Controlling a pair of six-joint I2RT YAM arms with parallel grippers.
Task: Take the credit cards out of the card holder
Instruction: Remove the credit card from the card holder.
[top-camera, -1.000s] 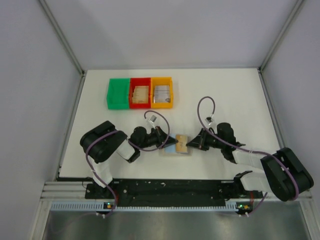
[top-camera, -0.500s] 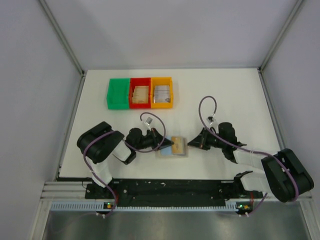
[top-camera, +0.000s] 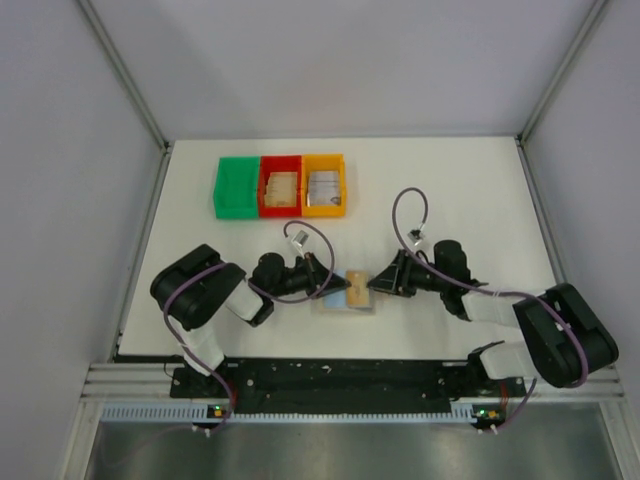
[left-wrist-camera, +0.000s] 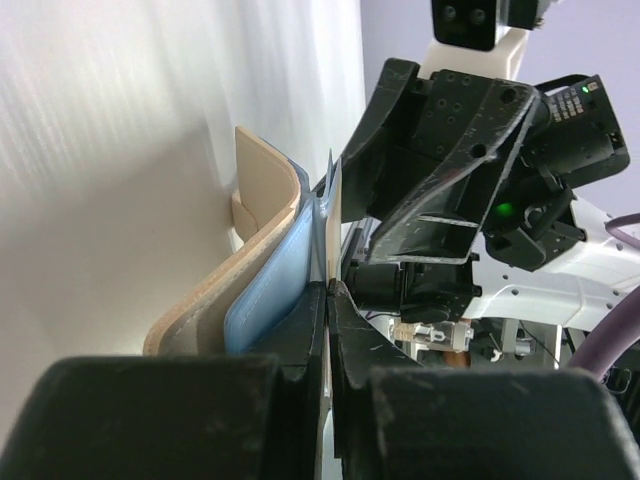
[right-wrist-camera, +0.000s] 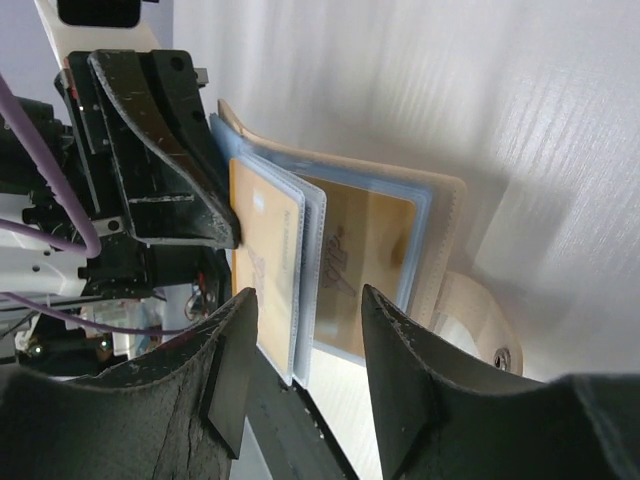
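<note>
So the right pincer (right-wrist-camera: 305, 310) just popped open over a tan card (right-wrist-camera: 262, 262), left pincer (left-wrist-camera: 328, 310) clamping the wallet (left-wrist-camera: 262, 215), probably another pull coming.

The left arm (top-camera: 205, 290) and right arm (top-camera: 560, 335) are showing glossy black joint housings and white links, with purple cables (left-wrist-camera: 605, 338) trailing off both wrists. The left end effector (left-wrist-camera: 328, 288) and right end effector (right-wrist-camera: 305, 295) are showing scuffed matte-black fingers. A green light (left-wrist-camera: 503, 210) is glowing on the right wrist.
</note>
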